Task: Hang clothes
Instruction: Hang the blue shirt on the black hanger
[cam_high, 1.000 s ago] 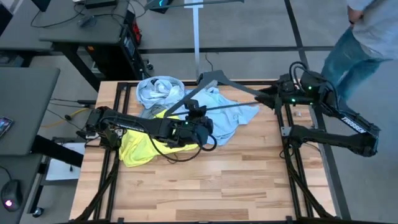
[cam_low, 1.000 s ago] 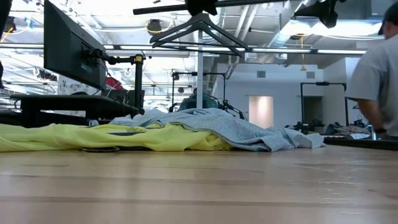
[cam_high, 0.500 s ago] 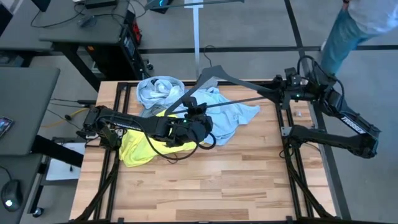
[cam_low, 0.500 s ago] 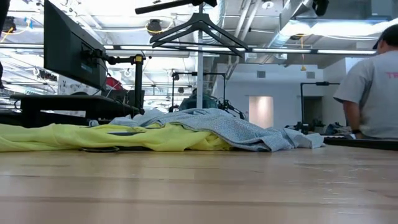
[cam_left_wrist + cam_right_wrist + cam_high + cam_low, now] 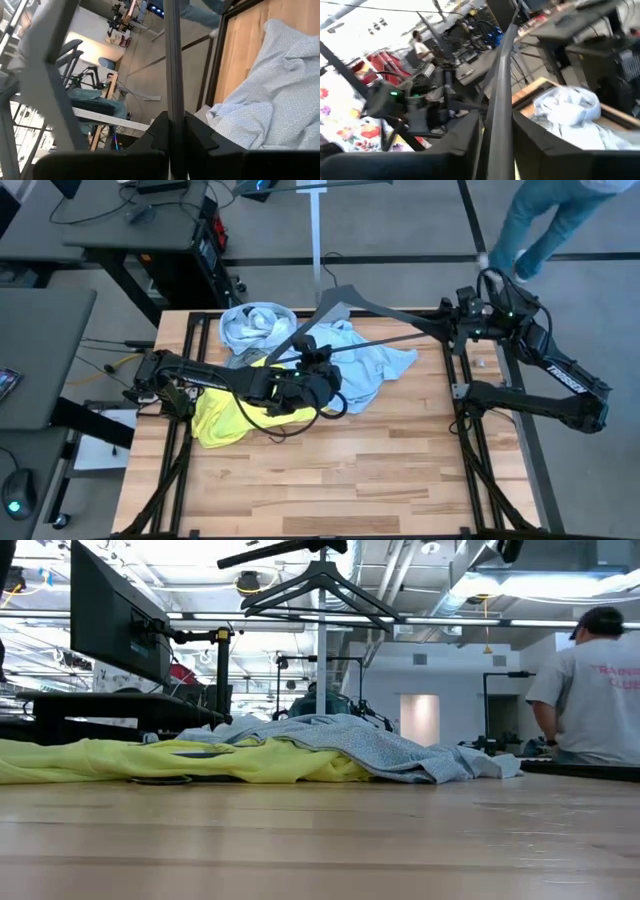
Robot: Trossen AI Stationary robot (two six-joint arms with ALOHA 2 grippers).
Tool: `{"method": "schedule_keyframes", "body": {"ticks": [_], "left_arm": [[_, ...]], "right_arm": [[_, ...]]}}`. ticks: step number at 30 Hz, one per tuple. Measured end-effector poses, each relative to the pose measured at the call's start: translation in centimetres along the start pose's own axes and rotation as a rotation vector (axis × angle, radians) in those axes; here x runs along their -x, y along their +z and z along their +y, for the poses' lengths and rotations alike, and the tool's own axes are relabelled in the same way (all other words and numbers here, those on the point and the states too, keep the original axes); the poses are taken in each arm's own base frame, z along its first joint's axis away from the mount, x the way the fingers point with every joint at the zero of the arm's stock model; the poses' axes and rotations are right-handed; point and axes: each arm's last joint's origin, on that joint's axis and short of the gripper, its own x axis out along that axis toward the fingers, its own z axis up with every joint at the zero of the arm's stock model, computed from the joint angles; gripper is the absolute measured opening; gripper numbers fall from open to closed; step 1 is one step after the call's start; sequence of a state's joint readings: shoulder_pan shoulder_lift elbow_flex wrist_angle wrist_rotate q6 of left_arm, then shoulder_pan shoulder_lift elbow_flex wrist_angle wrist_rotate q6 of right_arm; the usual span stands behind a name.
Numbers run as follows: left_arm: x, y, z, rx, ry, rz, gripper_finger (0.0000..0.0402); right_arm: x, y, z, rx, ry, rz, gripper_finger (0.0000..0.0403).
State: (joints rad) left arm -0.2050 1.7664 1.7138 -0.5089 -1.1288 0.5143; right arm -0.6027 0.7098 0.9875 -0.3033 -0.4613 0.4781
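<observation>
A: From above, what has changed?

B: Very little on the desk (image 5: 380, 470). The left claw (image 5: 318, 358) stays over the middle of the clothes heap, shut on the bottom bar of the black hanger (image 5: 345, 305). The right claw (image 5: 447, 332) has drawn a touch toward the desk's far side since a second ago and grips the hanger's other end. The person (image 5: 545, 220) beyond the desk's far right corner has stepped farther off.

A: And the clothes?

B: Unmoved. The grey T-shirt (image 5: 252, 326) is bunched at the far side, the light-blue shirt (image 5: 375, 365) spreads toward the middle, and the neon-yellow T-shirt (image 5: 222, 418) lies nearer the left arm's base, under that arm.

A: Any writing?

B: White lettering runs along the right arm (image 5: 560, 380), too small to read with certainty.

A: The low view?

B: The yellow T-shirt (image 5: 110, 760) and the blue shirt (image 5: 380, 752) lie flat on the desk, the hanger (image 5: 318, 588) held high above them. The person (image 5: 590, 690) now shows more fully at the right, back turned, with red print on the shirt that I cannot read.

A: Left wrist?

B: Its fingers (image 5: 197, 137) pinch the hanger's bar (image 5: 174, 60), the blue shirt (image 5: 270, 105) beneath.

A: Right wrist?

B: Both fingers (image 5: 470, 135) close on a hanger bar (image 5: 502, 85); the grey T-shirt (image 5: 567, 107) lies beyond.
</observation>
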Motion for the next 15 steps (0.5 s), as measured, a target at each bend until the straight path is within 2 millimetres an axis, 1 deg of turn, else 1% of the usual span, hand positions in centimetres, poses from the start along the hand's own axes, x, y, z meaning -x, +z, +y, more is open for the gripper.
{"method": "schedule_keyframes", "body": {"ticks": [3, 8, 11, 14, 15], "left_arm": [[-0.3, -0.1, 0.1, 0.108, -0.021, -0.003, 0.003], [-1.3, -0.4, 0.6, 0.372, -0.164, -0.018, 0.0046], [-2.0, -0.9, 1.4, 0.551, -0.327, 0.04, 0.0056], [-3.2, -2.0, 2.4, 0.719, -0.548, 0.162, 0.0071], [-3.4, -2.4, 2.6, 0.752, -0.652, 0.219, 0.0076]], "right_arm": [[0.2, 0.0, -0.2, 0.02, -0.014, -0.001, 0.0079], [0.5, 0.0, -0.8, 0.066, -0.052, 0.011, 0.0079], [0.6, -0.2, -1.1, 0.1, -0.079, 0.029, 0.0079], [0.7, -0.5, -1.6, 0.137, -0.118, 0.062, 0.0079], [0.7, -0.5, -1.9, 0.167, -0.175, 0.056, 0.0079]]}}
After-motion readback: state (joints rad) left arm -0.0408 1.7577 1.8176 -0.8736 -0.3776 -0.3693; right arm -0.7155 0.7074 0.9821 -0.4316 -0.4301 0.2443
